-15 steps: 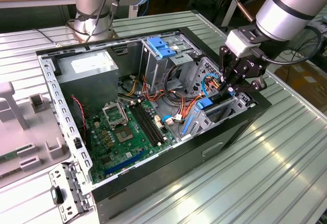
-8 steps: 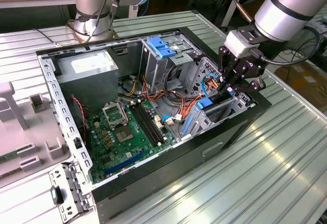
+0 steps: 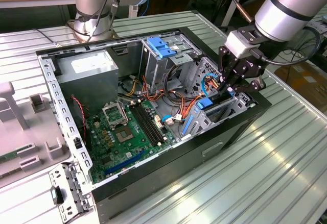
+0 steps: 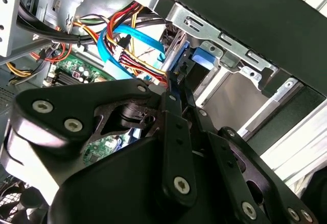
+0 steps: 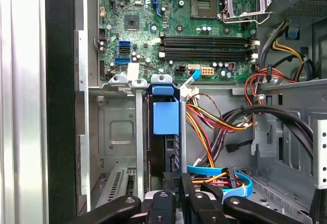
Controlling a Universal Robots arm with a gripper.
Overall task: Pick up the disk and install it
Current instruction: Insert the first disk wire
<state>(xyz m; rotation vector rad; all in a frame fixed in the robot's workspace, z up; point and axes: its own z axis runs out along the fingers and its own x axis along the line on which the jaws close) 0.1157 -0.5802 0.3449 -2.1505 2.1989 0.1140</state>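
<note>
Your hand (image 3: 228,88) reaches down inside the open computer case (image 3: 153,178), fingers pressed together on the rear edge of the disk (image 5: 171,152). The disk stands on edge, already deep in the drive bay (image 5: 122,132), its blue rail (image 5: 166,113) lined up with the slot, probably to guide seating.
</note>
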